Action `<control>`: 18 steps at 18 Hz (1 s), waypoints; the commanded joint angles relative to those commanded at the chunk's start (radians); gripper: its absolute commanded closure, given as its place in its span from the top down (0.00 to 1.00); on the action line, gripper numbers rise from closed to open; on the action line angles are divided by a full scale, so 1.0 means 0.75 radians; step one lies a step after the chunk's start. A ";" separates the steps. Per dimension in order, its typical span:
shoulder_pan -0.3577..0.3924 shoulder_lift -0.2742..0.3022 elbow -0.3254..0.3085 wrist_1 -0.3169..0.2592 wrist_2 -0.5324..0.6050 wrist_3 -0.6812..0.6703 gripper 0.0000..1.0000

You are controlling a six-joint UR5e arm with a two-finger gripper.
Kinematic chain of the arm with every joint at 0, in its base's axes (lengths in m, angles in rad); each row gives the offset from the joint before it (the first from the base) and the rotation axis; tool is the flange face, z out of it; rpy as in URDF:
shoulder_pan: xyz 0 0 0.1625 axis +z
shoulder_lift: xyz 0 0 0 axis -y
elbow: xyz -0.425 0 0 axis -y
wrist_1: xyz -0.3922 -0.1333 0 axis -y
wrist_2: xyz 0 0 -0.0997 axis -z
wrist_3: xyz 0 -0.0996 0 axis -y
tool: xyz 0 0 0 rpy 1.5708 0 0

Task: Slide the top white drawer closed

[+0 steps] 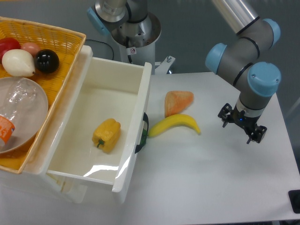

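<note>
I am seeing the arm (243, 51) bending down over the table (211, 178), its gripper (243, 126) hanging well above the surface, fingers spread and holding nothing. Well left of the fingers, the drawer (93, 122) is standing pulled out, its handle (142, 133) facing them, a yellow pepper (107, 135) lying inside. I can read no writing.

The place looked like a robotics laboratory. An industrial arm (243, 61) with blue joint caps stood over a plain white table (211, 187), a grey wall was behind the pincer (243, 128), and plastic toy fruit lay left of it.
</note>
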 joint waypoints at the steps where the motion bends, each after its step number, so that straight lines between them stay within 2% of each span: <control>1: 0.000 0.000 0.000 0.000 0.000 0.000 1.00; 5: -0.014 0.006 0.000 0.000 -0.008 -0.022 1.00; 9: -0.004 0.008 -0.018 0.002 -0.088 -0.069 1.00; 12: -0.018 0.012 -0.039 0.016 -0.088 -0.202 1.00; 14: -0.018 0.051 -0.047 0.014 -0.104 -0.239 1.00; 16: -0.018 0.067 -0.053 0.006 -0.210 -0.272 1.00; 17: -0.018 0.069 -0.053 0.006 -0.245 -0.292 0.97; 18: -0.022 0.074 -0.053 0.006 -0.272 -0.315 0.85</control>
